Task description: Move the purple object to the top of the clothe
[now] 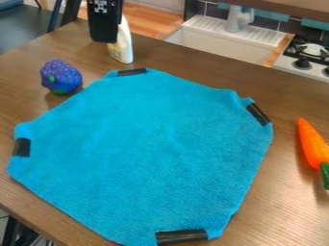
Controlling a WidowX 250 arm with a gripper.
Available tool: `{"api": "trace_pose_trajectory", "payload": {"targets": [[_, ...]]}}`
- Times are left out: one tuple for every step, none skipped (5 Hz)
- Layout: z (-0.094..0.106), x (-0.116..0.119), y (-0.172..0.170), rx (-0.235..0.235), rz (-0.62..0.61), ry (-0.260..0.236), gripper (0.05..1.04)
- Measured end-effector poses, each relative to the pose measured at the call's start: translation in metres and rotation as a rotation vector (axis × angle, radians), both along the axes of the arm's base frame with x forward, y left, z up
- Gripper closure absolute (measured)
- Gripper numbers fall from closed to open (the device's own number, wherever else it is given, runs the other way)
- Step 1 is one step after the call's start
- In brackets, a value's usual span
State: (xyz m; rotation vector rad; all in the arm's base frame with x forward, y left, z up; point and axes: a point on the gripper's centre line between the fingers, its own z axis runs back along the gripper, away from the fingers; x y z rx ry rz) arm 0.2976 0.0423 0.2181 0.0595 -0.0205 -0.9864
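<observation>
The purple object, a bumpy blue-purple piece with green spots, rests on the brown table at the upper left, just outside the cloth's upper-left edge. A bright blue cloth lies flat across the middle of the table, with black tape at several corners. My gripper hangs at the top edge, left of centre, above and to the right of the purple object and apart from it.
Behind the cloth stands a white bottle, close beside the gripper. An orange carrot with a green end lies at the right. Beyond the table are a sink and a stove.
</observation>
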Motion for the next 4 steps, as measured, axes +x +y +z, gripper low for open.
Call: {"api": "trace_pose_trajectory", "payload": {"targets": [[-0.01,0.001,-0.001,-0.016,0.016,0.025,0.084],[-0.02,-0.004,0.038,-0.065,0.261,-0.003,0.084],[-0.026,-0.014,0.062,-0.127,0.511,-0.049,0.084],[-0.041,-0.024,0.082,-0.112,0.75,-0.087,0.084]]}}
